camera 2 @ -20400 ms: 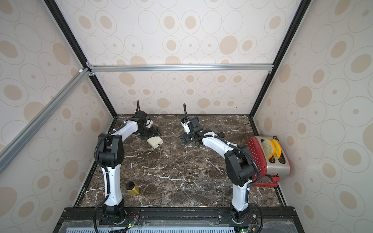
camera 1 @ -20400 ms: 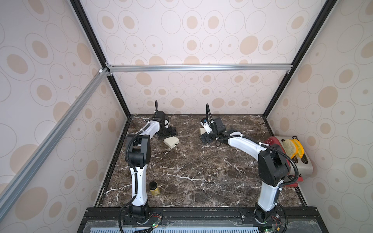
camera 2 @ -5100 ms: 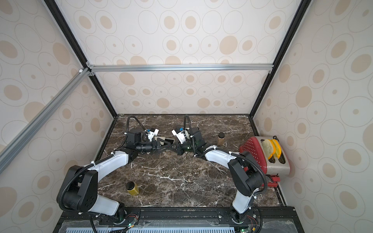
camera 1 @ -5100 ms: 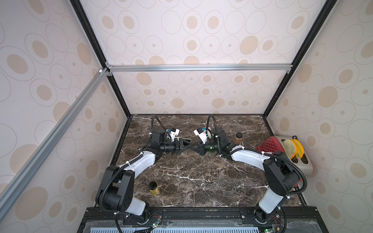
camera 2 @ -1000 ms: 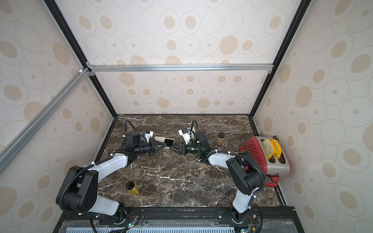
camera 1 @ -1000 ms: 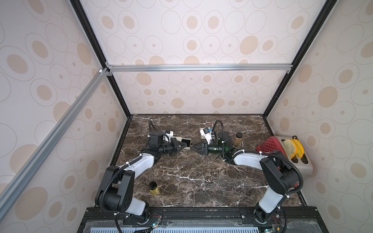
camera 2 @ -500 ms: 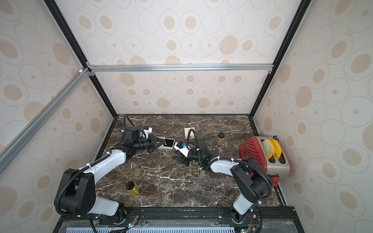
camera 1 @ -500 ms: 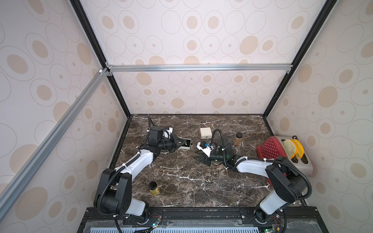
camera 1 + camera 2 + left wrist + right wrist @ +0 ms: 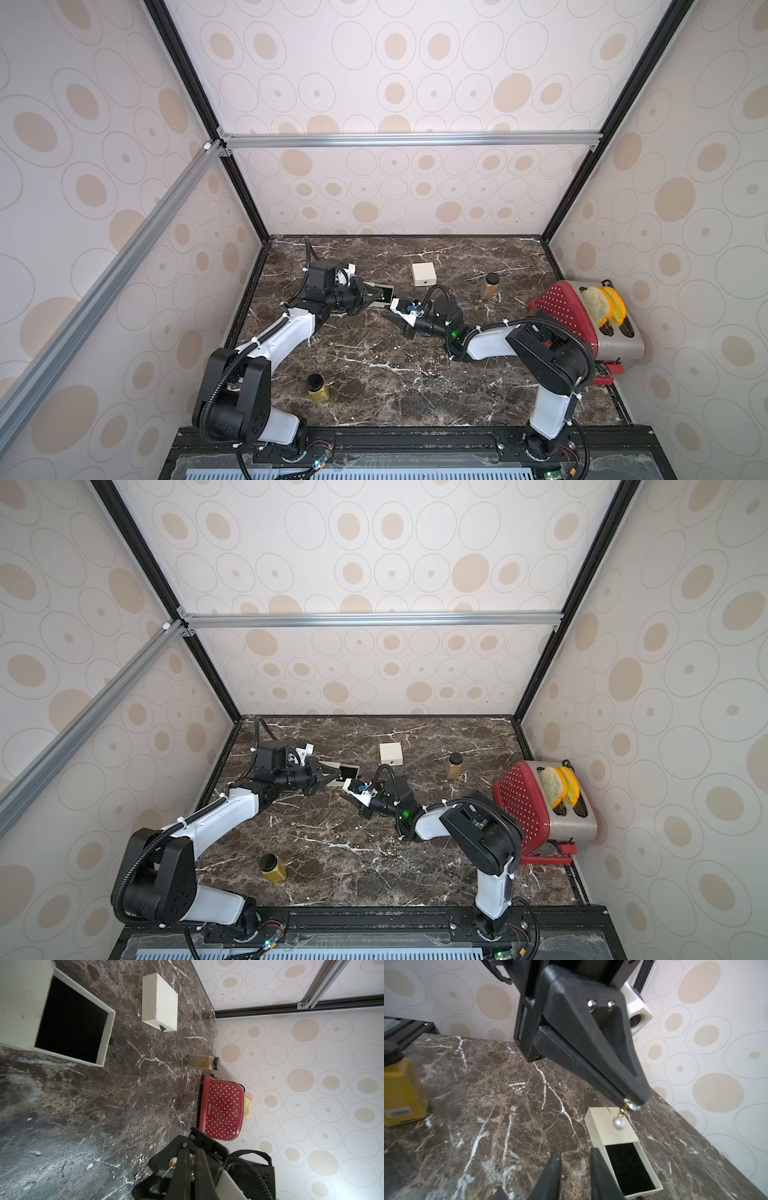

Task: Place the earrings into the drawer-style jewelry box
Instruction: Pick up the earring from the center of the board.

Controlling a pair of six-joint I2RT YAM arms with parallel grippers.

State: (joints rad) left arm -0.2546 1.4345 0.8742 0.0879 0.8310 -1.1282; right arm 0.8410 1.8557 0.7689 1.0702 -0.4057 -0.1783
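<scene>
The drawer-style jewelry box (image 9: 611, 1126) is a cream box on the marble, its black-lined drawer (image 9: 629, 1165) pulled out. It shows in both top views (image 9: 384, 296) (image 9: 347, 773) and in the left wrist view (image 9: 70, 1022). My left gripper (image 9: 633, 1103) hangs just above the box's cream lid, shut on a gold earring with a dangling pearl (image 9: 619, 1124). The left wrist view shows that earring pinched between the fingers (image 9: 187, 1165). My right gripper (image 9: 575, 1159) is low over the marble beside the drawer, jaws apart and nothing between them. Small gold pieces (image 9: 142, 1160) lie loose on the marble.
A second, closed cream box (image 9: 424, 274) sits further back. A brown spice jar (image 9: 489, 286) stands at the back right, a yellow jar (image 9: 318, 388) at the front left. A red dotted toaster (image 9: 582, 328) with bread stands at the right edge.
The two grippers were tip to tip a second ago. The right one has drawn back toward the front and narrowed its jaws; the left one keeps the earring and has shifted over the box.
</scene>
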